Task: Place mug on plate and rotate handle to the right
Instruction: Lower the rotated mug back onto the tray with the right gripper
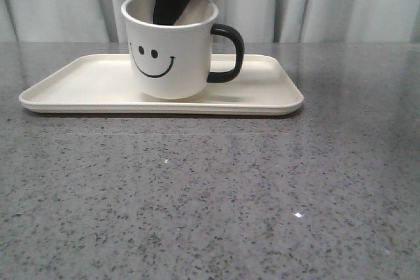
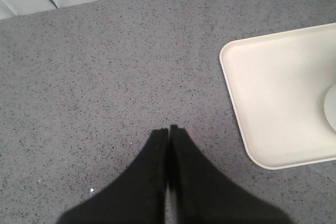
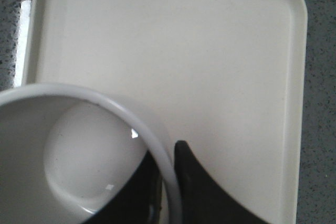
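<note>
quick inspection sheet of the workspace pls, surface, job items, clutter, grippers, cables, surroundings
surface: grey speckled table, bare in front of the plate.
job's things: mug stands upright on the plate; smiley faces the front camera; handle points to the robot's right.
clutter: nothing seen.
grippers: right gripper straddles the mug's rim, one finger inside, one outside; left gripper shut, holding nothing, over the table beside the plate.
cables: nothing seen.
surroundings: pale curtain behind the table.
</note>
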`<action>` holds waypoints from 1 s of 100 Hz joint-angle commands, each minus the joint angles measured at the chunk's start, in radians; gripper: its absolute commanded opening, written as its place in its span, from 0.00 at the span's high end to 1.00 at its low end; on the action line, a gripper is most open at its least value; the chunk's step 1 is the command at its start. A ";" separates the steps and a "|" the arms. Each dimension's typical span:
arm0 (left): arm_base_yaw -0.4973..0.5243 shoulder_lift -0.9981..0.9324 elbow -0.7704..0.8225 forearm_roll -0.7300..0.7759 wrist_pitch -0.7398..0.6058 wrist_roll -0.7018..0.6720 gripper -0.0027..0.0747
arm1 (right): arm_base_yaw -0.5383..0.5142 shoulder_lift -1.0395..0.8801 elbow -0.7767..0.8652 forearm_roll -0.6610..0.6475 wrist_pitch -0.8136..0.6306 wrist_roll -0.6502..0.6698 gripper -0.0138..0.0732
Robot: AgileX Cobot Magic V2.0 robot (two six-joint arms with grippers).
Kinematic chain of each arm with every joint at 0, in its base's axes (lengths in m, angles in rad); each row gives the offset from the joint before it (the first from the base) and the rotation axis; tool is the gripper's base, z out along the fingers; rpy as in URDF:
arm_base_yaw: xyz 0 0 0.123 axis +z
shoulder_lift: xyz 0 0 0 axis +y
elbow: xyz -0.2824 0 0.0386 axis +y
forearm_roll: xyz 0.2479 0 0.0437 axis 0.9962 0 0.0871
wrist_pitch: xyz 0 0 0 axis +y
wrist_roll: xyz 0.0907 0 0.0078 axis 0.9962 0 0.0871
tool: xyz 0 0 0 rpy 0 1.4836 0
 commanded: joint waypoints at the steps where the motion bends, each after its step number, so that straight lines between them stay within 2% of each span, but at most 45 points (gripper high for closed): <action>1: 0.002 -0.018 -0.021 -0.016 -0.063 -0.002 0.99 | 0.002 -0.064 -0.023 0.024 0.083 0.001 0.91; 31: 0.002 -0.018 -0.021 -0.018 -0.063 -0.002 0.99 | 0.002 -0.064 0.065 0.024 0.083 0.003 0.91; 100: 0.002 -0.008 -0.021 -0.022 -0.045 -0.002 0.99 | 0.002 -0.068 0.065 0.024 0.081 0.004 0.91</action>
